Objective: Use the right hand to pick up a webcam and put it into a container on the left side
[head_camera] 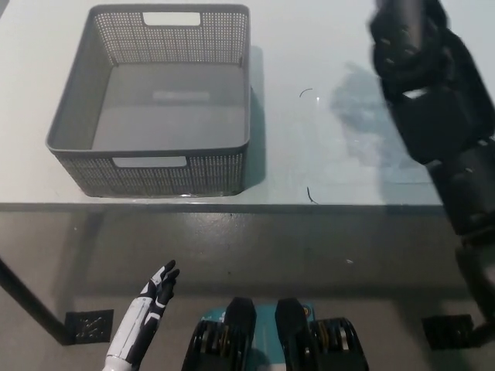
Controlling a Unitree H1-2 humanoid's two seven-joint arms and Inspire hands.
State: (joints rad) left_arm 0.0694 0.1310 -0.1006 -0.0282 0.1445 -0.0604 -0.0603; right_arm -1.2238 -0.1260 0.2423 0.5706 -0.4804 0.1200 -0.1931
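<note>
No webcam can be made out anywhere in the head view: none lies on the white tabletop (309, 46), and none sits inside the grey perforated plastic basket with cut-out handles (69, 116), whose floor is bare. If the webcam is in play at all, it would be hidden in the black right hand (404, 31), which is raised high over the right part of the table, blurred and partly cut by the top edge of the picture; whether its fingers are closed on something or closed on nothing cannot be told from here. The black right arm (456, 154) rises from the lower right and casts a soft shadow on the table just beside two small dark curved marks. The basket stands well to the left of that hand, near the table's front edge. The white left hand (153, 297) rests low at the lower left, below the table edge, with its fingers held apart and nothing in it. Judged from this, the placing is not done: the container is empty, and the carry across to the left and the release over the basket are left.
</note>
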